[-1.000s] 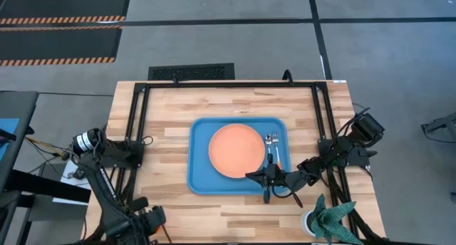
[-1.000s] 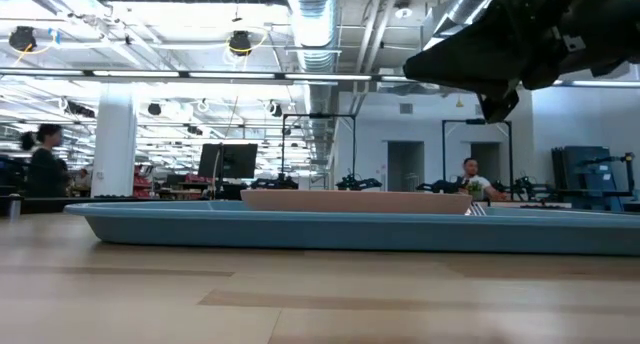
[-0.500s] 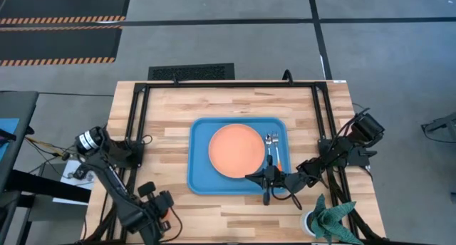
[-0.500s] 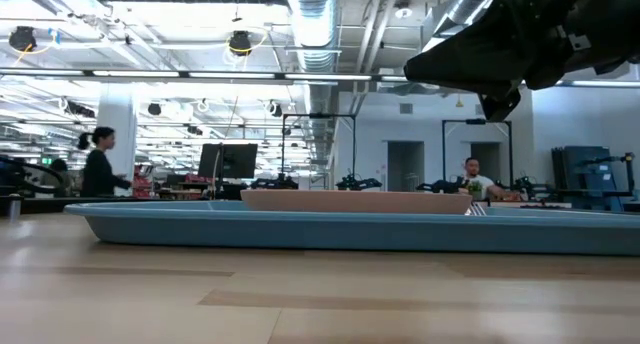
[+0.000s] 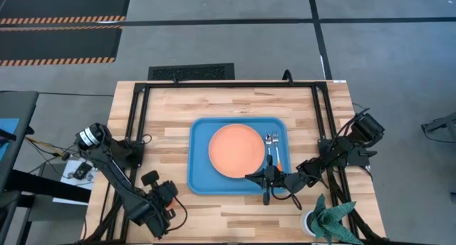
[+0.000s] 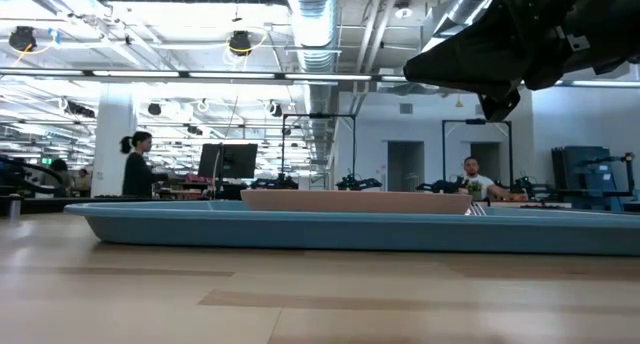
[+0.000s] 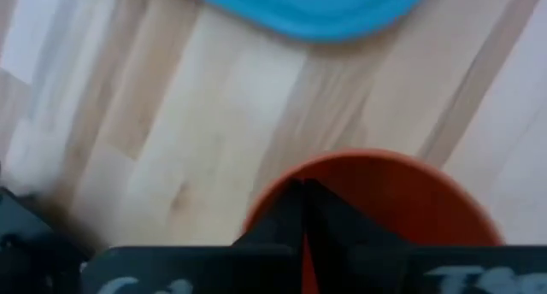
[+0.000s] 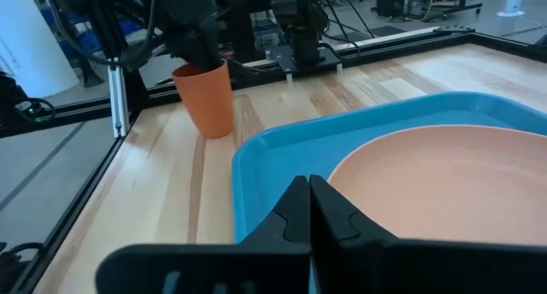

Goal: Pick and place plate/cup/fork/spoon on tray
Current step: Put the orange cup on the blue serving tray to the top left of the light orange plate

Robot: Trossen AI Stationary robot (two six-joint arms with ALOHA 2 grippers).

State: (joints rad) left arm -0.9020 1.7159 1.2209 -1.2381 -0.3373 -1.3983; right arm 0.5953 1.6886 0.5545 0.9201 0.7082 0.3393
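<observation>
Left gripper hangs shut above the small bright-orange cup off the big blue plastic tray's front-left corner, so the tray lies just right of it; right gripper, fingers together, waits over the tray's front-right edge.

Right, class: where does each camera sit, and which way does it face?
High view: above the table, looking straight down; both dark arms show, left pincer off the tray's corner, right pincer over the large blue plastic tray.
Low view: table-top height, level across the tray into the room; one arm overhead.
Left wrist: looks down on the small bright-orange cup below its shut pincer.
Right wrist: looks across the round salmon-orange plate; shut fingers show.
Shared: both wrist views show cup and tray.
</observation>
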